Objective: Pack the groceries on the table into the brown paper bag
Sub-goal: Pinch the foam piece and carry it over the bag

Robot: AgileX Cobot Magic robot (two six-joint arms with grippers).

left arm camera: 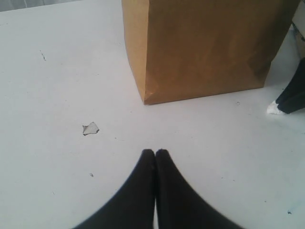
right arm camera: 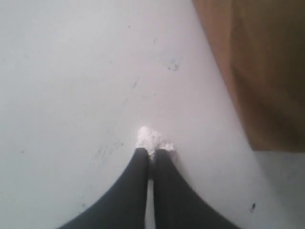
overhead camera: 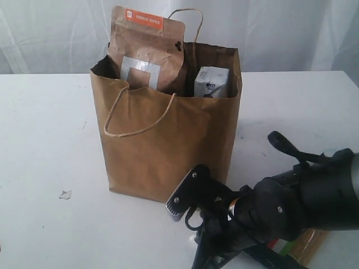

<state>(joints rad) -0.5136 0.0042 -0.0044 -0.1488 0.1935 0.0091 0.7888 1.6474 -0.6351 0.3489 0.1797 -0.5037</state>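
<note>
Here the brown paper bag (overhead camera: 168,145) stands on the table (overhead camera: 45,140), with the brown-orange pouch (overhead camera: 147,50) and white-blue carton (overhead camera: 211,81) inside; the left gripper (left arm camera: 155,152) is pressed together; the right gripper (right arm camera: 151,151) likewise, a white bit (right arm camera: 151,138) at its tips.

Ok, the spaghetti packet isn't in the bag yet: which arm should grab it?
Right, probably. The packet lies on the right of the table, under the right arm; the right gripper is shut and must open first. The left gripper, also shut, is held up well above the table.
</note>
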